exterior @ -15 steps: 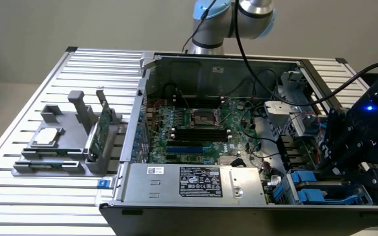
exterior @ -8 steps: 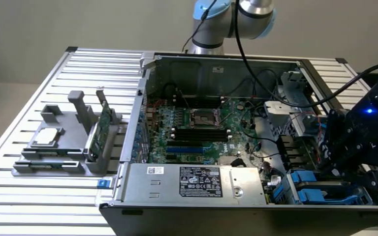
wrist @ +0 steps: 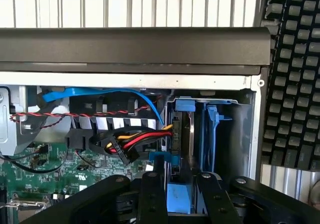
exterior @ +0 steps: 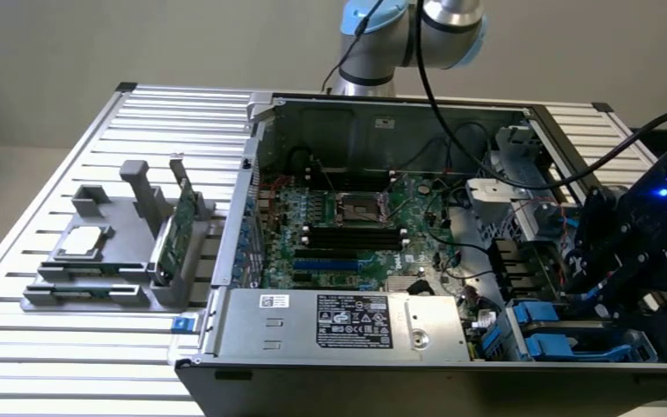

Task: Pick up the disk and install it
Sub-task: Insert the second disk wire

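While the black claw (wrist: 176,184) stands with fingers apart, the blue-framed silver-grey disk (wrist: 183,134) sits upright in its bay just beyond them, its blue end tab between the fingertips.

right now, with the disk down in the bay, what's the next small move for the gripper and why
Probably lift the gripper straight up, away from the disk. The disk stands on edge in the drive bay, its blue carrier tab level with the bay's rim, and the fingers stand either side of it, apparently parted.

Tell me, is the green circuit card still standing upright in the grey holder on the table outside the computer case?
Yes, the green circuit card stands on edge in the grey holder on the slatted table, apart from the open computer case.
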You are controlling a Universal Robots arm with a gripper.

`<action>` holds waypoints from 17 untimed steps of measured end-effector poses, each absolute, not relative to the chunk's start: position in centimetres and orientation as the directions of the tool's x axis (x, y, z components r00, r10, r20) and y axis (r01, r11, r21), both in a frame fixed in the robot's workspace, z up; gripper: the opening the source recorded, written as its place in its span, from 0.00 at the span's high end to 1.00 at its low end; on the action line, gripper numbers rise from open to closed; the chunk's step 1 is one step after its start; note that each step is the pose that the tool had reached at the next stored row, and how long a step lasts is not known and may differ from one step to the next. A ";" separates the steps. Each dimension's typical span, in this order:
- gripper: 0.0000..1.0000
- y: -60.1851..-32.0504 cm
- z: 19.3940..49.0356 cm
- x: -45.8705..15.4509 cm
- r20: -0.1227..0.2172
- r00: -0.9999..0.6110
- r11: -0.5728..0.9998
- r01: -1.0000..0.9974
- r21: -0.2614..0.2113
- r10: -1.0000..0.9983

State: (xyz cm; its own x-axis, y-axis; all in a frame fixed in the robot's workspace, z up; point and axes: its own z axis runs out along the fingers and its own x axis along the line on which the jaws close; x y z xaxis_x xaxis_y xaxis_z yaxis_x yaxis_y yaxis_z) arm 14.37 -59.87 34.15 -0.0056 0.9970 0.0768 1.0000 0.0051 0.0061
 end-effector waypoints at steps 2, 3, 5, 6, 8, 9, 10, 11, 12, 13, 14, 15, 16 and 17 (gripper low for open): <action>0.69 -60.0 34.3 14.3 0.079 -0.007 0.006 1.000 0.006 0.997; 0.69 -60.0 34.4 14.2 0.082 -0.008 0.008 1.000 0.006 0.997; 0.69 -60.0 34.4 13.8 0.092 -0.011 0.011 1.000 0.006 0.996; 0.69 -60.0 34.4 13.6 0.099 -0.013 0.012 1.000 0.006 0.995; 0.69 -60.0 34.5 13.1 0.114 -0.016 0.015 1.000 0.006 0.993; 0.69 -60.0 34.5 12.9 0.119 -0.017 0.016 1.000 0.007 0.993; 0.69 -60.0 34.5 12.7 0.124 -0.017 0.017 1.000 0.007 0.992; 0.69 -60.0 34.5 12.6 0.126 -0.018 0.017 1.000 0.007 0.992; 0.69 -60.0 34.5 12.5 0.126 -0.018 0.017 1.000 0.007 0.992; 0.69 -60.0 34.5 12.5 0.126 -0.018 0.017 1.000 0.007 0.992; 0.69 -60.0 34.5 12.5 0.127 -0.018 0.017 1.000 0.007 0.992; 0.69 -60.0 34.5 12.5 0.127 -0.018 0.017 1.000 0.007 0.992; 0.69 -60.0 34.5 12.5 0.127 -0.018 0.017 1.000 0.007 0.992; 0.69 -60.0 34.5 12.5 0.127 -0.018 0.017 1.000 0.007 0.992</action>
State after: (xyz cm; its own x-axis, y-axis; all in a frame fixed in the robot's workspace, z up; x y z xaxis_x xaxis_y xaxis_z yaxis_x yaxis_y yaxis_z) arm 12.51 -60.02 34.48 -0.0175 0.9918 0.1268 0.9998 0.0168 0.0066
